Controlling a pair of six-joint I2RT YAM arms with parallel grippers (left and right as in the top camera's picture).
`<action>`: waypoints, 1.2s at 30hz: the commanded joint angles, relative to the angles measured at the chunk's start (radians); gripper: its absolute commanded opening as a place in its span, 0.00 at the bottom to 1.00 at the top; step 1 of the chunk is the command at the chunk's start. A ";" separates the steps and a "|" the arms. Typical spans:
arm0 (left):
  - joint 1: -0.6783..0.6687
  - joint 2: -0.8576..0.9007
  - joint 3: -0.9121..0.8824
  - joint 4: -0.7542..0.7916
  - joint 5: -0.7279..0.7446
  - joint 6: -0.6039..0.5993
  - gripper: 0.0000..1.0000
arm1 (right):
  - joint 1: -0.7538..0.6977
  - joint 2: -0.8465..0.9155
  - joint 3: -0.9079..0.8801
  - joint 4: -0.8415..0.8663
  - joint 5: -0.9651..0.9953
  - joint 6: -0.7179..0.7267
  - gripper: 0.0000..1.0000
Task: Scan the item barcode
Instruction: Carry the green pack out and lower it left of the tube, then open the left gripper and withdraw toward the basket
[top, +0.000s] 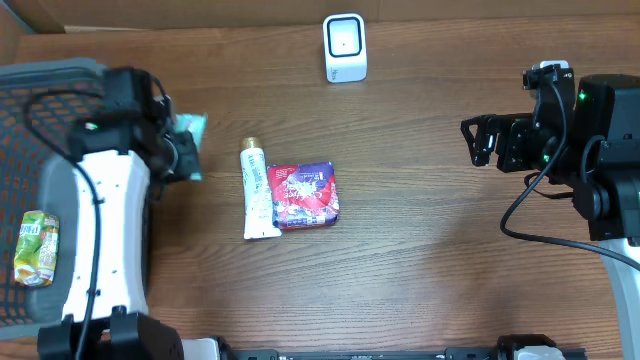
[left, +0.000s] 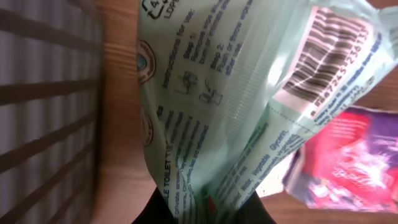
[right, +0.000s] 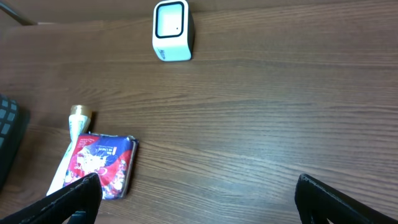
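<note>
**Packet lifted, barcode not yet at the scanner**

Pickup looks done: the left gripper (top: 183, 152) is clamped shut on a pale green plastic wipes packet (left: 205, 93), apparently clear of the brown wooden table (top: 430, 270) and just beside the dark plastic mesh basket (top: 40, 100). The small white box-shaped scanner (top: 345, 47) stands at the far edge, well apart from the packet. Letting the packet go onto the table beside the white tube appears to come next. The right gripper (top: 478, 143) hangs at the far right with its jaws spread wide, holding nothing.

Overhead view gives the whole layout, including a green snack pouch (top: 37, 248) lying in the basket, yet shows only a pale corner of the held packet. Left wrist view alone shows the barcode, on a creased upper corner of the packet, beside printed instructions. Right wrist view faces the scanner's front and shows a white squeeze tube with a gold cap (right: 69, 140) touching a red and purple foil pouch (right: 99, 162); the held packet lies outside it
</note>
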 joint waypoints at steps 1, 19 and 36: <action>-0.011 -0.002 -0.114 0.082 -0.024 -0.010 0.04 | 0.003 -0.007 0.030 0.004 0.003 0.003 1.00; -0.010 -0.005 -0.393 0.364 -0.053 0.068 0.70 | 0.003 -0.007 0.030 0.004 0.003 0.003 1.00; -0.008 -0.239 -0.072 0.188 0.019 -0.012 0.73 | 0.003 -0.007 0.030 0.004 0.003 0.003 1.00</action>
